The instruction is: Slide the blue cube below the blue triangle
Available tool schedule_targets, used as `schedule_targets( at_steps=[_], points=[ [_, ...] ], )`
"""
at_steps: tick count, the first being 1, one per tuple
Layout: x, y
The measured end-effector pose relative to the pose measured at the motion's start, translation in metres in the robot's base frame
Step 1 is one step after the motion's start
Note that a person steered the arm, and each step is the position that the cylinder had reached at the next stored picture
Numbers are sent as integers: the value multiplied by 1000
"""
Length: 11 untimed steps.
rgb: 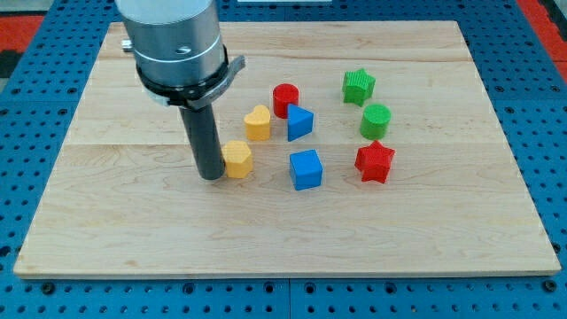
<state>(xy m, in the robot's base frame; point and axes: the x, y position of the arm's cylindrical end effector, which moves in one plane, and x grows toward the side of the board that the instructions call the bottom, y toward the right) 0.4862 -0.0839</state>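
The blue cube [306, 169] sits near the board's middle, just below the blue triangle [299, 122] in the view. My tip [213, 175] rests on the board to the left of both. It touches or nearly touches the left side of a yellow hexagonal block [237, 159]. The blue cube lies about one hundred pixels to the right of my tip, beyond that yellow block.
A yellow heart block [258, 123] and a red cylinder [285, 99] stand left of and above the blue triangle. A green star [358, 86], a green cylinder [376, 120] and a red star [375, 162] stand at the right. The wooden board [133, 230] lies on a blue pegboard.
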Motion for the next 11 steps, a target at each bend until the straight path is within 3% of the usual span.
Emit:
schedule_targets(
  at_steps=[2,4,7,10,11],
  points=[
    [-5,37],
    [52,51],
    [41,108],
    [-3,105],
    [32,116]
  ],
)
